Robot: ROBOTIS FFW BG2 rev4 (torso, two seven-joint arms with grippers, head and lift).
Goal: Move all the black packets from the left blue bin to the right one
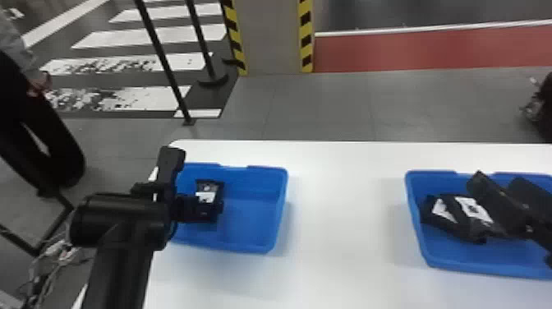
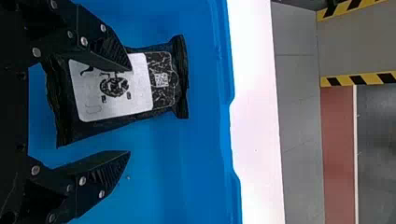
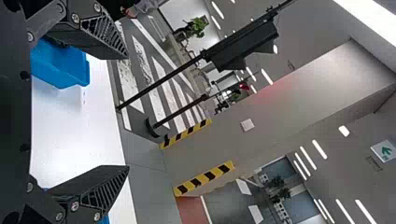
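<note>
My left tool [image 1: 214, 211] is positioned at the left blue bin [image 1: 250, 217], fingers apart. One black packet [image 1: 208, 190] lies in this bin, label up; one finger overlaps it in the left wrist view. My right tool [image 1: 497, 182], fingers apart, is over the right blue bin [image 1: 493, 266], which contains labelled black packets [image 1: 454, 220]. The worktop [image 1: 345, 230] supports both bins.

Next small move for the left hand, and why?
I'd shift the left hand slightly to the robot's left before any closing. One open finger overlaps the black packet, while the other is over the floor of the left blue bin, so the packet looks off-centre; closing now would probably press or miss it.
</note>
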